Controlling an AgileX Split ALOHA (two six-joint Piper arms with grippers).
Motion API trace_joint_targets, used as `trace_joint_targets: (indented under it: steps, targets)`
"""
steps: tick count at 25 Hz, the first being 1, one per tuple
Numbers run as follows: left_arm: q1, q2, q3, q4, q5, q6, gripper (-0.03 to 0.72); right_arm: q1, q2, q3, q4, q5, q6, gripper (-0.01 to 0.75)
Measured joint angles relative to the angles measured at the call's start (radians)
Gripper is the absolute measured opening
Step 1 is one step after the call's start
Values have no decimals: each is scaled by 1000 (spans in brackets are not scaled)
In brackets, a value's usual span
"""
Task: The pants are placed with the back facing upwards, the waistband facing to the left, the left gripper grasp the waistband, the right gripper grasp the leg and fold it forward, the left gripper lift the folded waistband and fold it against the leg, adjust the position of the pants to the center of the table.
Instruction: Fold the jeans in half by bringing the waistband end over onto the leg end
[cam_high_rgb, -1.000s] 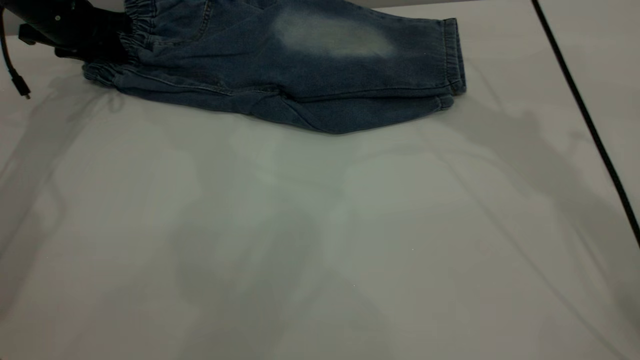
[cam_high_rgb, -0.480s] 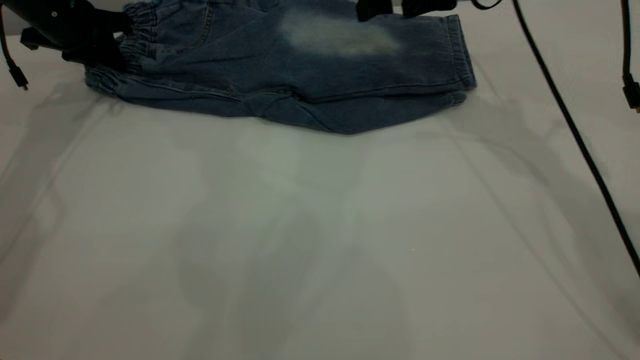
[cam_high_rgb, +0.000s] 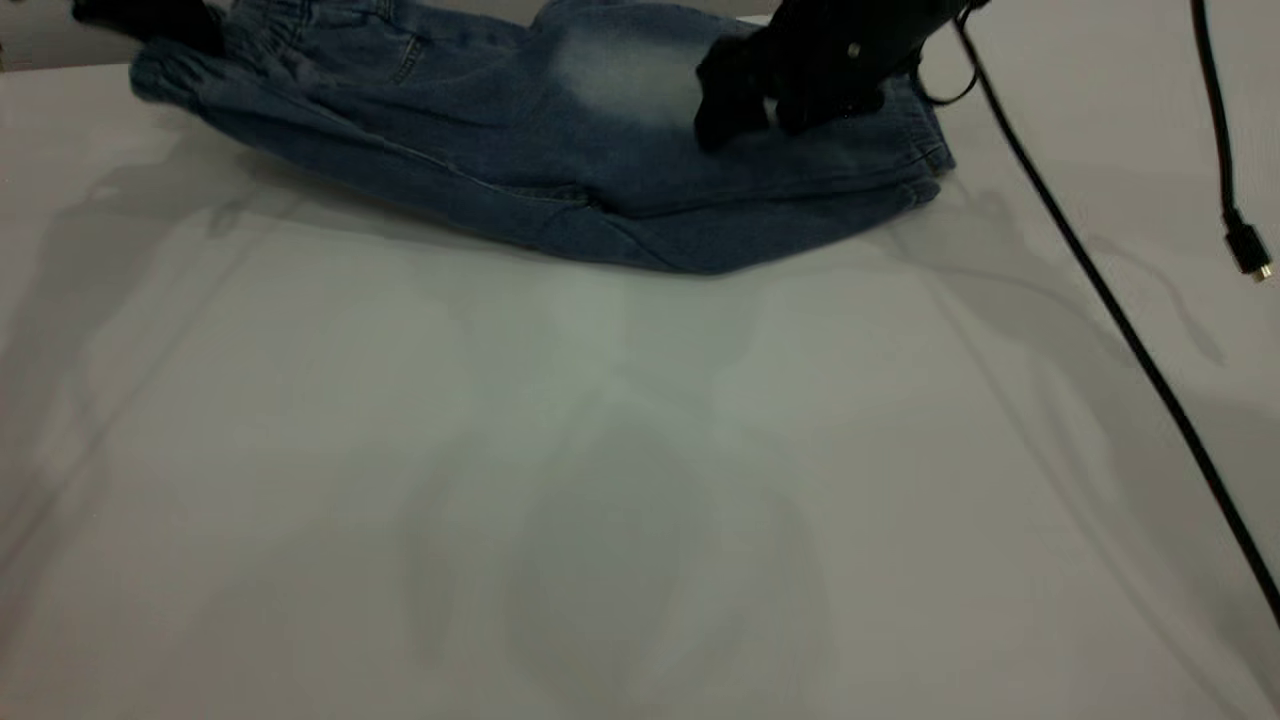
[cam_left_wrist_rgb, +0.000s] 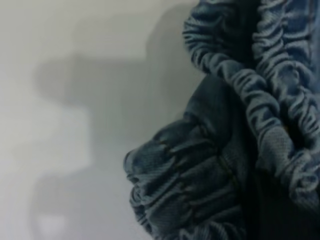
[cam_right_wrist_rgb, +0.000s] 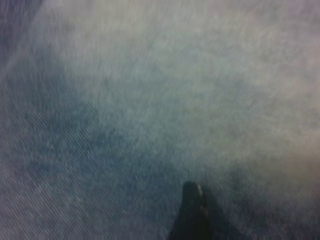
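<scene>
The pants (cam_high_rgb: 520, 140) lie folded lengthwise at the far side of the counter (cam_high_rgb: 600, 480), waistband (cam_high_rgb: 175, 70) left and raised off the surface; the left pincer (cam_high_rgb: 150, 18) is clamped on that gathered band; the right pincer (cam_high_rgb: 745, 115) presses down on the leg (cam_high_rgb: 850, 160) beside its pale patch, its opening impossible to tell.

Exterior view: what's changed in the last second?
The right pincer has come in from the far side and down onto the leg. The left pincer has raised the waistband off the table. The hem end stayed put.
</scene>
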Motion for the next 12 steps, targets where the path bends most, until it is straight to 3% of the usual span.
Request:
trace_joint_targets:
  steps: [7, 12]
  targets:
    - [0, -49, -9, -19, 1, 3, 97, 20, -24, 0, -138, 170, 93, 486]
    - [-1, -75, -9, -66, 21, 24, 97, 21, -55, -2, -341, 295, 265, 484]
